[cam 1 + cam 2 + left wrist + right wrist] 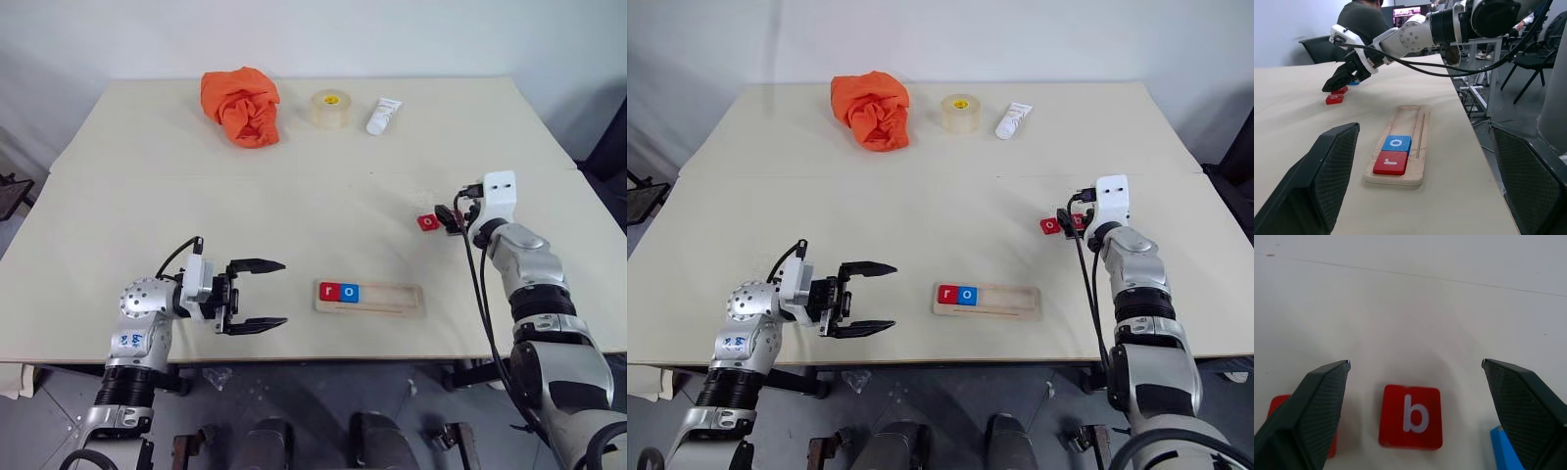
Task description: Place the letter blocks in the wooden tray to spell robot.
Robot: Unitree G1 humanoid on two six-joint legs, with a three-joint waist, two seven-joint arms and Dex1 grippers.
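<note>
The wooden tray (392,299) lies near the table's front edge, with a red r block (328,291) and a blue o block (350,292) side by side at its left end. My left gripper (257,294) hovers open to the left of the tray, pointing at it, with nothing between its fingers. Farther back on the right, my right gripper (1415,364) is open low over a red b block (1410,417). Another red block (1276,406) and a blue block (1506,450) lie to either side of the b, each partly hidden by a finger.
An orange cloth (242,106), a tape roll (330,108) and a white tube (383,116) sit along the table's far edge. A seam runs across the tabletop. Beyond the table, in the left wrist view, a person (1359,19) sits among chairs.
</note>
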